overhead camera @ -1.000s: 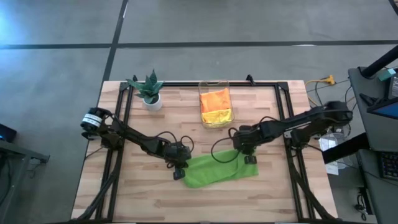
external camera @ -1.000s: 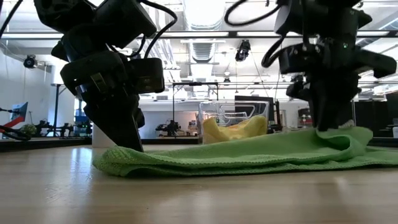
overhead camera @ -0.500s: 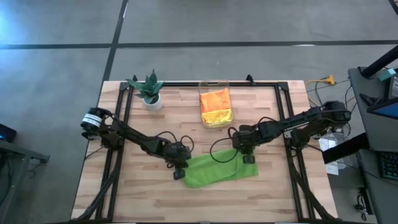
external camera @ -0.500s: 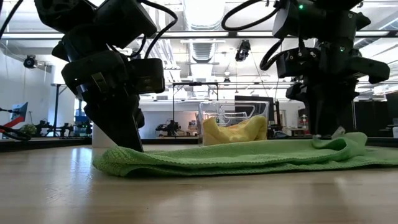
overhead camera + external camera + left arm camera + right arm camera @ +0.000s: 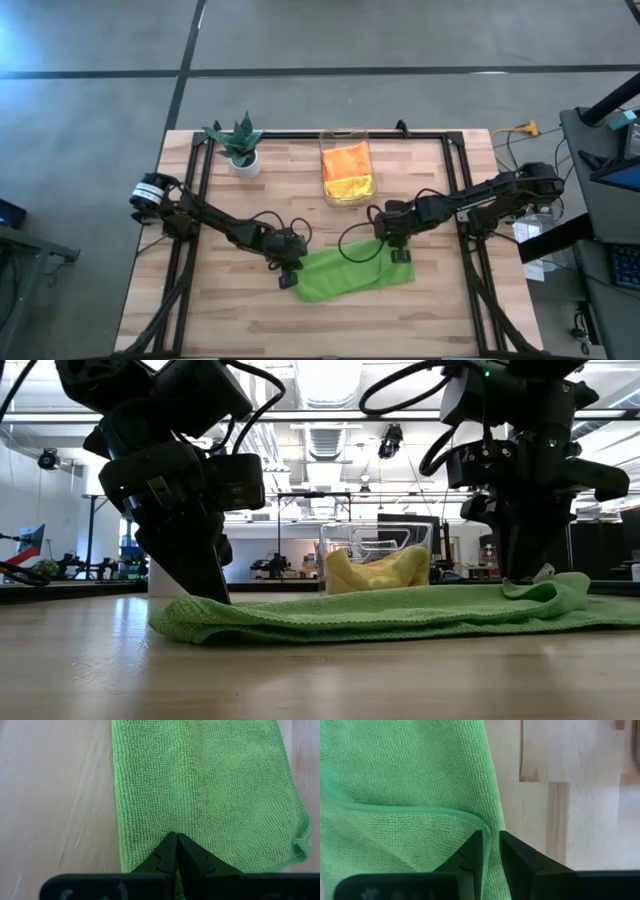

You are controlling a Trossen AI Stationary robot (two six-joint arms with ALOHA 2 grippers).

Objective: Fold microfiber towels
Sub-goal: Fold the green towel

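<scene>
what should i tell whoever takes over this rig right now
Left gripper: shut on the green towel at its left end.
Right gripper: part open at the towel's right edge, not pinching it yet.
Towel lies on the table, already folded over lengthwise.
Orange towel and yellow towel sit in the clear bin.
Left: finish this fold, then the rest.

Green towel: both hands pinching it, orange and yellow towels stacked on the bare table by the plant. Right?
Not quite. The orange towel and yellow towel sit inside the clear bin, as the high view shows. And only the left hand pinches the green towel; the right hand is still part open at it.
</scene>
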